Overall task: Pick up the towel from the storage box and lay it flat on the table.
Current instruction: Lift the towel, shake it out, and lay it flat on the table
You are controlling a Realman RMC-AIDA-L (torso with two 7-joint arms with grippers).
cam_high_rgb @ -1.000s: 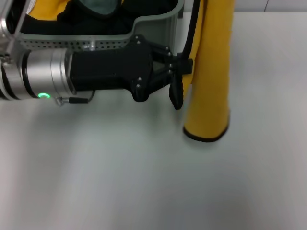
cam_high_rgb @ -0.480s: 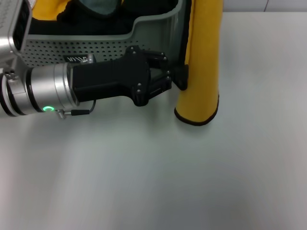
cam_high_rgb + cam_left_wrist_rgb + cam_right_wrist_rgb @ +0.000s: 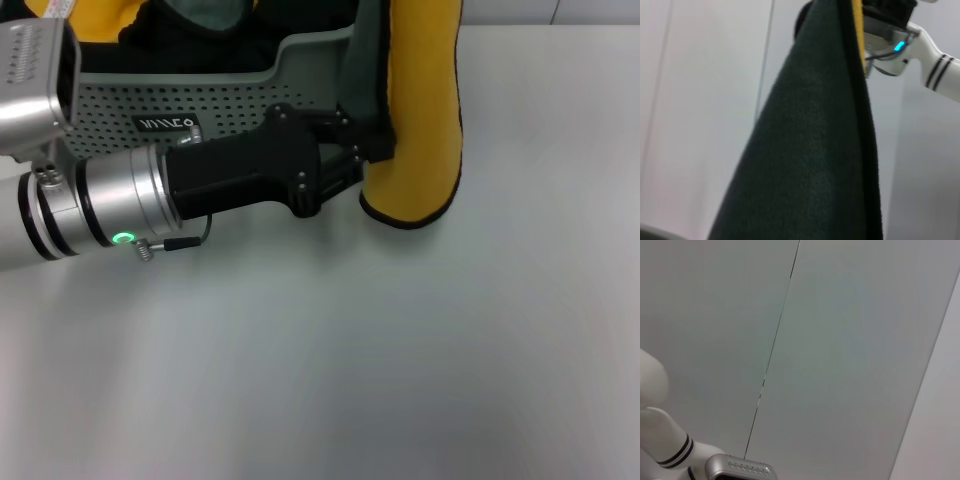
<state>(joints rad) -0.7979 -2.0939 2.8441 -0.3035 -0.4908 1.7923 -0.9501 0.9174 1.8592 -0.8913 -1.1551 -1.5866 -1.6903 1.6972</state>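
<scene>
The towel (image 3: pixel 425 100) hangs straight down from above the head view, just right of the storage box (image 3: pixel 230 100), with its black-bound lower end (image 3: pixel 405 215) close above the table (image 3: pixel 400 350). Its dark back side (image 3: pixel 365 60) faces the box. My left gripper (image 3: pixel 372 148) reaches in from the left, and its black fingers are slightly open at the towel's left edge near the bottom. In the left wrist view the towel (image 3: pixel 810 150) fills the frame, and my right gripper (image 3: pixel 885 12) holds its top edge high up.
The box holds another bunched yellow cloth (image 3: pixel 100 20) and dark fabric (image 3: pixel 200 15). The left arm's silver wrist (image 3: pixel 90 200) lies low across the front of the box. White tabletop stretches in front and to the right.
The left gripper's fingers were nearly closed beside the towel and have opened slightly at its left edge. The towel's lower end has shifted left towards the box and risen a little.
</scene>
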